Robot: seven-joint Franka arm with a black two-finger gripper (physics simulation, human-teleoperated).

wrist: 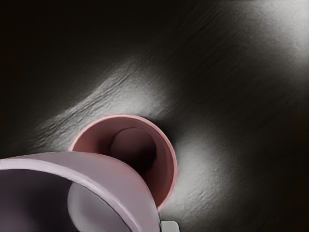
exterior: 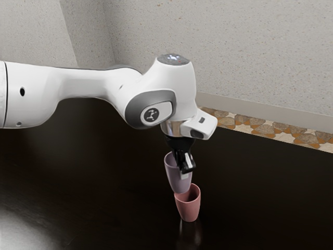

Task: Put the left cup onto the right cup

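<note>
the hand (exterior: pixel 183 162) is gripping the lilac cup (exterior: pixel 173 176) by its rim and holding it tilted, clear of the dark bench (exterior: pixel 78 187). the cup's base is hanging at the mouth of the upright pink cup (exterior: pixel 190 207), slightly off centre, and whether the two are touching is not showing. lifting and carrying are looking done; centring, lowering and releasing are, by this reading, remaining.

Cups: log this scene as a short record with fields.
gripper: shut on the purple cup at its rim
purple cup: lifted, tilted, base at the pink cup mouth
pink cup: upright on the table, open end up
contact between cups: cannot tell
task: purple cup not yet released
</note>
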